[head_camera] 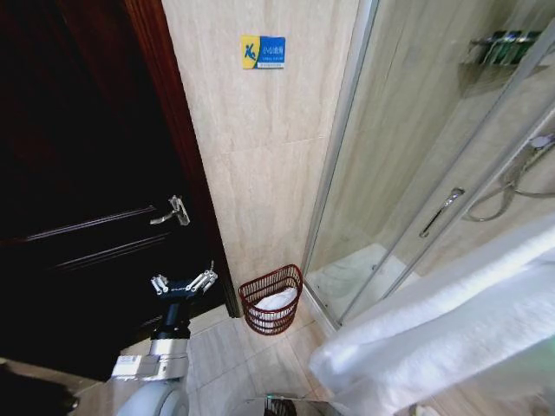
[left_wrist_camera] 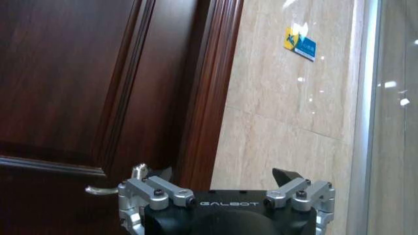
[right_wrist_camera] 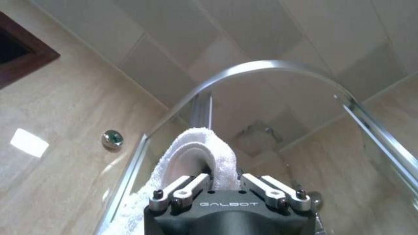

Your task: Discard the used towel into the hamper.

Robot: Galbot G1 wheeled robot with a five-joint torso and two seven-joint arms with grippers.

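Beige marble-look wall tiles (head_camera: pixel 260 147) fill the middle of the bathroom, with a dark wooden door (head_camera: pixel 78 173) to the robot's left and a glass shower enclosure (head_camera: pixel 408 156) to its right.

White towel (head_camera: pixel 442 338): large, thick terry, bundled across the lower right of the head view, close to the camera. Right pincer (right_wrist_camera: pixel 219 178) points up toward the ceiling, pinched on a fold of this towel; the cloth loops above the fingers.

Hamper (head_camera: pixel 270 299): small reddish-brown openwork basket on the floor, flat back against the wall, between door frame and shower rail. Some white cloth already lies inside.

Left pincer (head_camera: pixel 184 284): spread wide, holding nothing, raised in front of the door just below the door handle (head_camera: pixel 171 211), near the hamper on its door side.

Key relation: hamper lies forward, down and to the left of the held towel. Judged: the right arm must carry the load that way, over the rim, before releasing.
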